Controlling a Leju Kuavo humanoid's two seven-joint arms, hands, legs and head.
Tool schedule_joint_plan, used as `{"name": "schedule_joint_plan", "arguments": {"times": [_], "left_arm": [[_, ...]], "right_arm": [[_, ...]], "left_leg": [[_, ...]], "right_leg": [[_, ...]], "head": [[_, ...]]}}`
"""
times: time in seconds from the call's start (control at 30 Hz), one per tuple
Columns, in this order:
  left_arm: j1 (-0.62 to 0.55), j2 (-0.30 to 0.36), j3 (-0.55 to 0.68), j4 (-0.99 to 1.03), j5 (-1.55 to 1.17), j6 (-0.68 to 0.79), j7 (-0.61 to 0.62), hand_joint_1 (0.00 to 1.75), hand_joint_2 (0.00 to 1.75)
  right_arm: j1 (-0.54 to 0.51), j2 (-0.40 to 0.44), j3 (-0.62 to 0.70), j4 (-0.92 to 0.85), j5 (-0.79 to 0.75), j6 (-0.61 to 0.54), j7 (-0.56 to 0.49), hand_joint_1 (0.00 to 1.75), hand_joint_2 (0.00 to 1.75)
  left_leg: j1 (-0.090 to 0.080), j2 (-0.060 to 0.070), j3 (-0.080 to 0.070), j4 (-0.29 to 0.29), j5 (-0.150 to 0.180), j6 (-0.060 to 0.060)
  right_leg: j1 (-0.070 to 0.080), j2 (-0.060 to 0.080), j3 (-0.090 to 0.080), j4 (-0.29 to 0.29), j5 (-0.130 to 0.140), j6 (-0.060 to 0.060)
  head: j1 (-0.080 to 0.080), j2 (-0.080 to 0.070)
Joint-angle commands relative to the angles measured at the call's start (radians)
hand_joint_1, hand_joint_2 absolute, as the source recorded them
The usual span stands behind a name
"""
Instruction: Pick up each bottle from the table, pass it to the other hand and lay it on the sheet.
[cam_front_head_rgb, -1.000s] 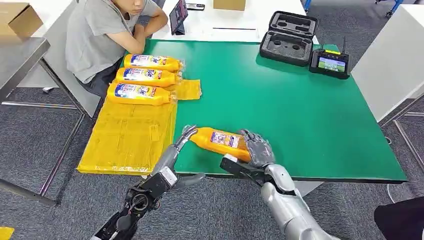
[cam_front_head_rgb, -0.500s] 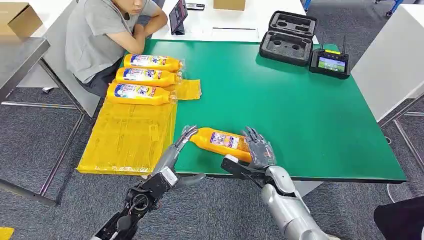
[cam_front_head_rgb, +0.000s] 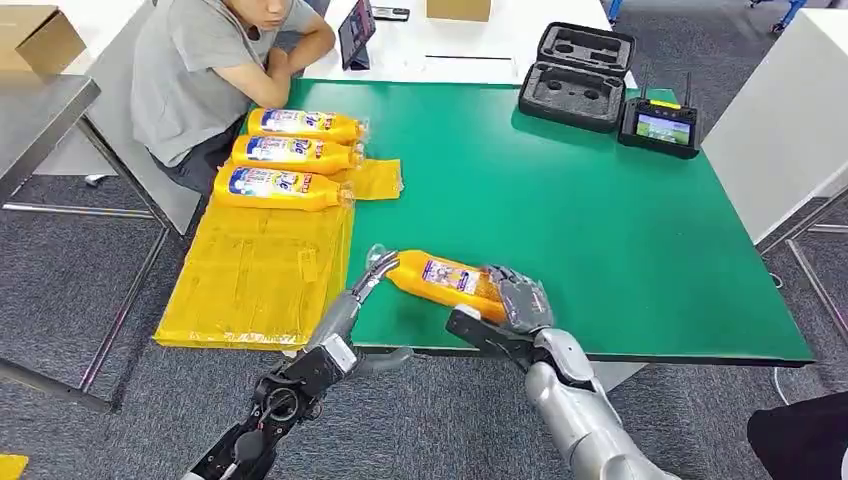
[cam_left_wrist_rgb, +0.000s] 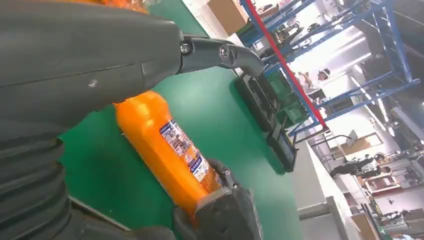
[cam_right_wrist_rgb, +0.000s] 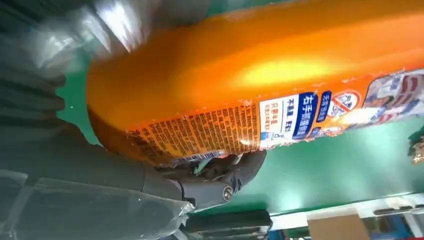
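Orange bottle (cam_front_head_rgb: 445, 280) near the green tabletop's (cam_front_head_rgb: 600, 220) front edge, its base gripped by the right hand (cam_front_head_rgb: 515, 298). Left hand (cam_front_head_rgb: 372, 272), fingers spread, touches the cap end. Three bottles (cam_front_head_rgb: 285, 158) lie on the yellow sheet (cam_front_head_rgb: 250, 275) at the left edge.

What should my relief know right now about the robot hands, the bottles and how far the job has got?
Right robot hand: grips the base end of the orange bottle above the green table, near its front edge.
Left robot hand: fingers at the bottle's cap end; a full grip cannot be told.
Done: three bottles lie side by side on the far end of the yellow sheet, beside a seated person.
Left: finish the handover to the left robot hand, then lay this fourth bottle on the sheet.
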Motion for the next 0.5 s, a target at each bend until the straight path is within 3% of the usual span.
{"name": "schedule_joint_plan", "arguments": {"times": [0.03,0.2,0.37,0.43,0.5], "left_arm": [[-0.04,0.02,-0.028,0.052,0.004,0.0,0.0,0.0,1.75],[-0.034,0.023,-0.027,0.047,0.006,0.003,0.0,0.0,1.75],[-0.03,0.023,-0.026,0.038,0.008,0.011,0.0,0.0,1.75],[-0.028,0.022,-0.023,0.036,0.011,0.011,0.0,0.0,1.75],[-0.018,0.02,-0.011,0.013,0.022,0.017,0.0,0.0,1.75]], "right_arm": [[-0.031,-0.002,-0.028,0.085,-0.001,0.025,0.011,1.75,1.75],[-0.033,-0.002,-0.039,0.092,-0.016,0.027,-0.008,1.75,1.75],[-0.029,0.028,-0.15,0.068,-0.186,0.034,-0.207,1.75,1.75],[-0.029,0.034,-0.176,0.061,-0.224,0.033,-0.238,1.75,1.75],[-0.031,0.05,-0.254,0.04,-0.35,0.022,-0.341,1.75,1.75]], "left_leg": [[0.001,0.0,0.002,0.0,-0.001,-0.001],[0.0,0.0,0.001,0.0,0.0,-0.001],[0.001,0.0,0.002,0.001,-0.001,-0.001],[0.001,0.002,0.002,0.001,-0.002,-0.002],[0.0,0.002,0.0,0.0,-0.001,-0.001]], "right_leg": [[0.001,0.0,0.002,0.0,-0.001,-0.001],[0.001,0.0,0.001,0.0,0.0,-0.001],[0.001,0.0,0.002,0.001,-0.001,-0.002],[0.001,0.001,0.002,0.001,-0.001,-0.002],[0.0,0.001,0.0,0.001,-0.001,-0.001]], "head": [[0.0,0.0],[0.0,0.0],[0.0,0.0],[0.0,0.0],[0.0,0.0]]}}
